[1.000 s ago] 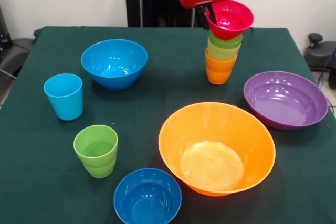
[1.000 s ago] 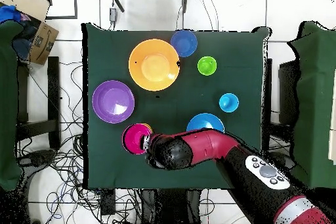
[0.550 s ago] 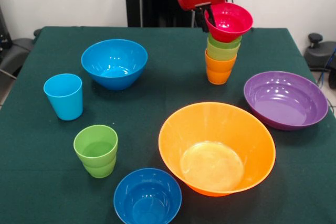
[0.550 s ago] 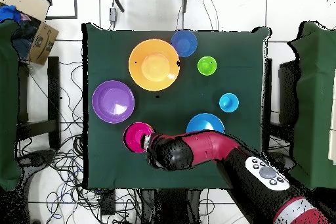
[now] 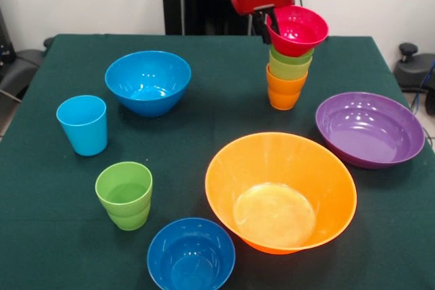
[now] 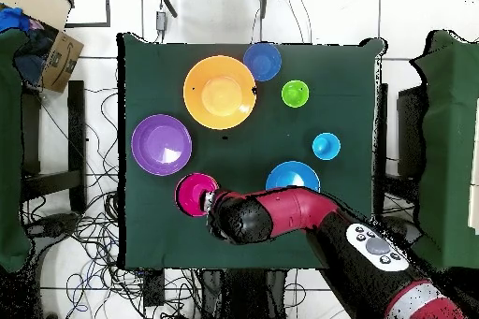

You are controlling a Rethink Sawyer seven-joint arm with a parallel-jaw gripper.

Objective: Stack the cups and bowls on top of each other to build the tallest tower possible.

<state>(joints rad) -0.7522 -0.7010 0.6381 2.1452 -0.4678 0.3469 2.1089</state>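
Observation:
The tower stands at the back right of the green table [image 5: 204, 120]: an orange cup [image 5: 284, 91] at the bottom, a lime green cup [image 5: 290, 66] nested in it, and a small red bowl [image 5: 298, 30] on top, slightly tilted. My gripper [image 5: 270, 24] pinches the red bowl's left rim, one dark finger inside the bowl and one outside. From above, the red bowl [image 6: 195, 193] shows beside the gripper [image 6: 210, 201]. A blue bowl [image 5: 148, 82], light blue cup [image 5: 83, 125], stepped green cup [image 5: 125, 195], small blue bowl [image 5: 191, 255], large orange bowl [image 5: 281, 191] and purple bowl [image 5: 369, 129] stand apart.
In the overhead view my arm [image 6: 299, 217] covers part of the blue bowl [image 6: 290, 175]. A cardboard box [image 6: 51, 44] sits off the table. The purple bowl [image 6: 161, 144] lies close to the tower.
The red bowl has sunk slightly onto the stack, with the gripper still at its rim. The other cups and bowls have not moved.

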